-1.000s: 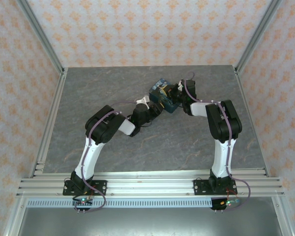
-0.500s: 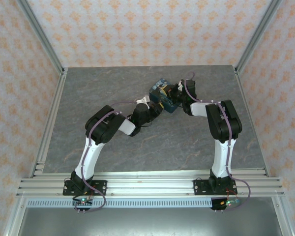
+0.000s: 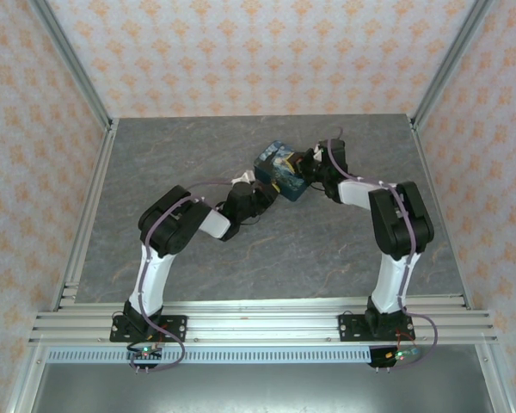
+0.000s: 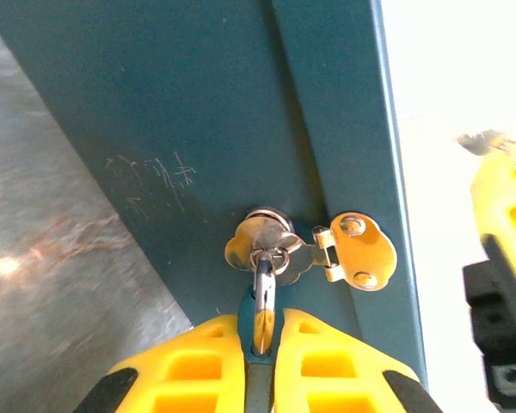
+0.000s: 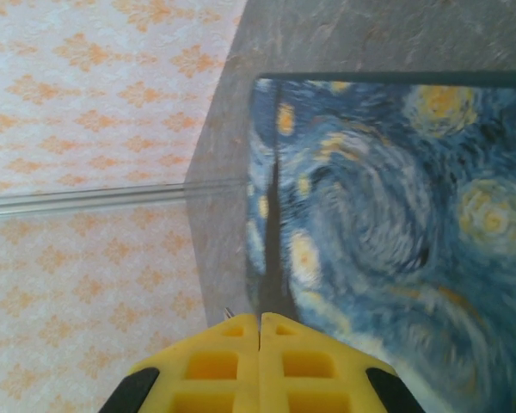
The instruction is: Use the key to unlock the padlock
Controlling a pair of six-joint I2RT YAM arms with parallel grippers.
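Observation:
The teal padlock hangs by its metal shackle from the hasp on the dark teal side of the Starry Night box. My left gripper is shut on the padlock's body, one yellow finger on each side. From above, the left gripper meets the box at its near-left side. My right gripper is shut beside the box's painted lid, on its right side from above. A tiny grey metal tip, the key, pokes out at its fingertips.
The box sits mid-table on the grey stone-patterned top. Patterned walls and aluminium posts close in the back and sides. Open tabletop lies to the left, right and front of the box.
My left gripper has closed onto the padlock. The left arm's elbow has swung left and the right arm's has moved right. The box has turned slightly.

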